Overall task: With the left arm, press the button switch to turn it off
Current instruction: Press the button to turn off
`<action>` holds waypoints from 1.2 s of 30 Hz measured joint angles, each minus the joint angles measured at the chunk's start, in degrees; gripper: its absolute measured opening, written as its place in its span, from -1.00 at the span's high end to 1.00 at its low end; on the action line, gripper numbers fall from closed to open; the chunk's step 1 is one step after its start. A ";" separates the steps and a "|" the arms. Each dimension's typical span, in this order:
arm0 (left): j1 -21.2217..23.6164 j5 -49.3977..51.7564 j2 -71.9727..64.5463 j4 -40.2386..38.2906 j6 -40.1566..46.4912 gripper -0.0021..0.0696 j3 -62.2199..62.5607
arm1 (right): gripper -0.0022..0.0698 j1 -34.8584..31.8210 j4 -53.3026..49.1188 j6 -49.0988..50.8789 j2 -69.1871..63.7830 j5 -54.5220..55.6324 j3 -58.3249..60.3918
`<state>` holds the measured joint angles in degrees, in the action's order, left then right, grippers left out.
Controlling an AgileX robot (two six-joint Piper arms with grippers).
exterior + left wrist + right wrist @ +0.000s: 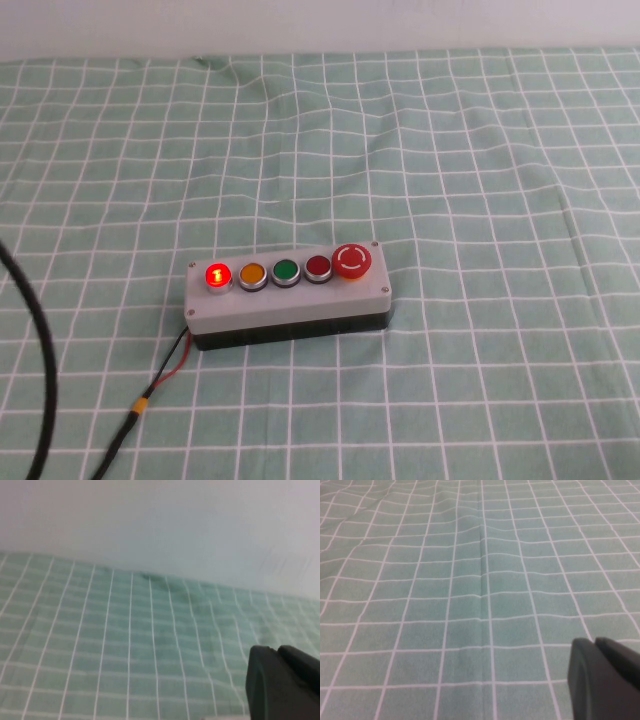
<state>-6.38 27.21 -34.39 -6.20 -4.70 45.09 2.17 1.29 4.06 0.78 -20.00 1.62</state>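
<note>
The button switch (216, 275) glows bright red at the left end of the row on the grey box (290, 302), which lies on the green checked cloth in the middle of the high view. No gripper shows in the high view. My left gripper (276, 651) shows only in the left wrist view, its two black fingers pressed together, shut and empty, above bare cloth with the white wall behind. My right gripper (594, 642) shows only in the right wrist view, also shut and empty, over bare cloth. The button switch is out of sight in both wrist views.
The box's row continues with a yellow button (251, 273), a green button (285, 271), a darker red button (318, 267) and a large red mushroom button (352, 261). Red and black wires (170, 362) leave the box's left end. A thick black cable (42, 350) curves along the left edge.
</note>
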 joint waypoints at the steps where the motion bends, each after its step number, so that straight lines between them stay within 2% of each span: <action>1: 0.00 2.58 -2.07 -0.71 1.46 0.95 1.38 | 0.99 0.00 0.00 0.00 0.00 0.00 0.00; 7: 0.00 16.08 -15.04 -8.91 12.51 0.95 11.35 | 0.99 0.00 0.00 0.00 0.00 0.00 0.00; 14: -0.11 24.28 -29.54 -14.47 16.77 0.95 17.89 | 0.99 0.00 0.00 0.00 0.00 0.00 0.00; 23: -9.52 22.34 -42.15 -14.34 16.44 0.95 18.61 | 0.99 0.00 0.00 0.00 0.00 0.00 0.00; 29: -13.02 22.09 -50.34 -11.19 14.03 0.95 22.89 | 0.99 0.00 0.00 0.00 0.00 0.00 0.00; 36: -15.83 26.29 -57.55 0.90 5.06 0.95 28.39 | 0.99 0.00 0.00 0.00 0.00 0.00 0.00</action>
<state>-22.20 53.49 -91.94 -5.30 0.36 73.49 2.17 1.29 4.06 0.78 -20.00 1.62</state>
